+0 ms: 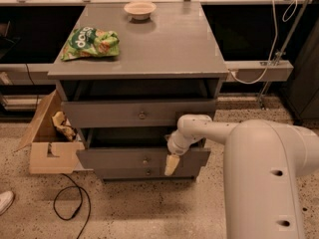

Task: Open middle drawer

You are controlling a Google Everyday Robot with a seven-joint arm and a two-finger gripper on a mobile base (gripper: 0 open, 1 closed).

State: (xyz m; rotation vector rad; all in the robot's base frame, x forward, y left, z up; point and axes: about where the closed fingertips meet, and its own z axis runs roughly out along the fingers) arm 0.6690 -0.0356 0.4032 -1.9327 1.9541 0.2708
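Sitting on the thin top edge of the middle drawer, the gripper, hold I cannot tell, could slip off

Gripper low at centre, tip downward

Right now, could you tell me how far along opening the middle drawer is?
Done: the middle drawer stands out from the cabinet, with a dark gap above its front. In hand: the gripper hangs in front of that drawer, right of its knob. Left: perhaps a further pull; its full travel is not visible.
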